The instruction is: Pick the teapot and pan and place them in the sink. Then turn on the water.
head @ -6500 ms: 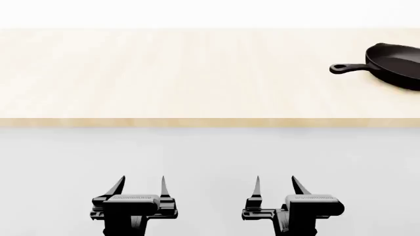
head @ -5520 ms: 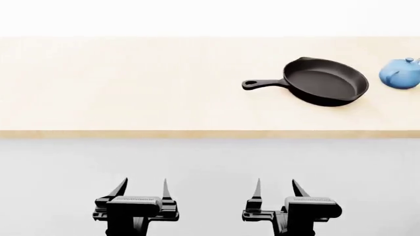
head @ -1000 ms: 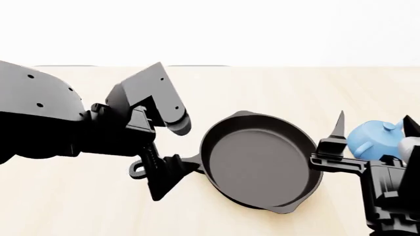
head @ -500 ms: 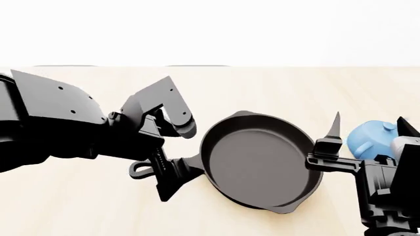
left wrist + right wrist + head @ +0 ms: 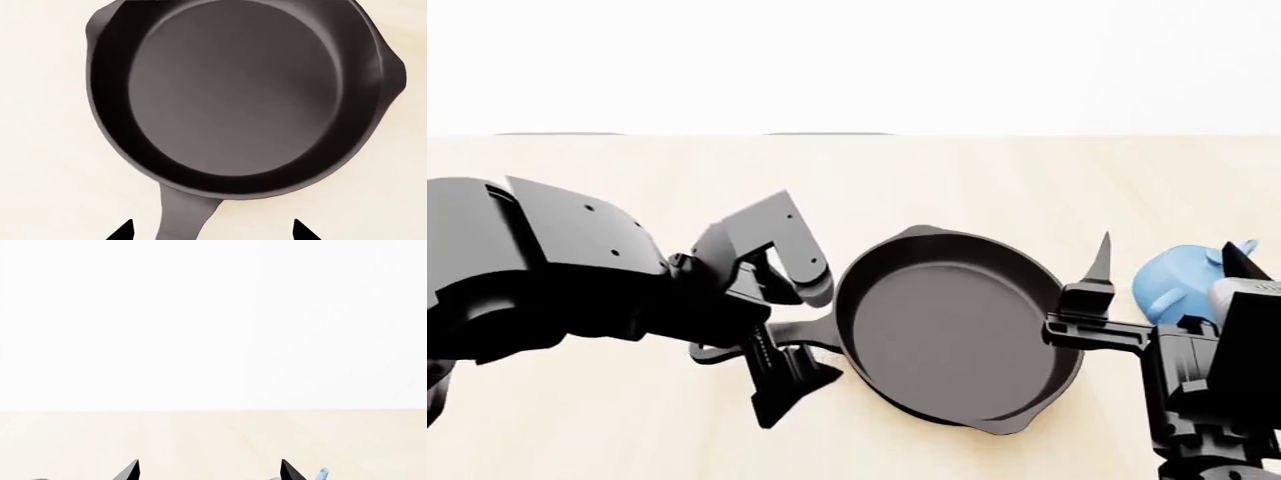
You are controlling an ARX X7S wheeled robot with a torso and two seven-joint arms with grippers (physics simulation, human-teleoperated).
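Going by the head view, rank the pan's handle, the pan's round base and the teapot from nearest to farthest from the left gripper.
1. The pan's handle: right at the left gripper, between its open fingers.
2. The pan's round base: next over, toward the robot's right.
3. The teapot: farthest, beyond the pan on the far right, beside the right gripper.

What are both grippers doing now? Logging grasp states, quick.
Left gripper: open, fingers astride the pan handle, not closed on it.
Right gripper: open, holding nothing, near the teapot.
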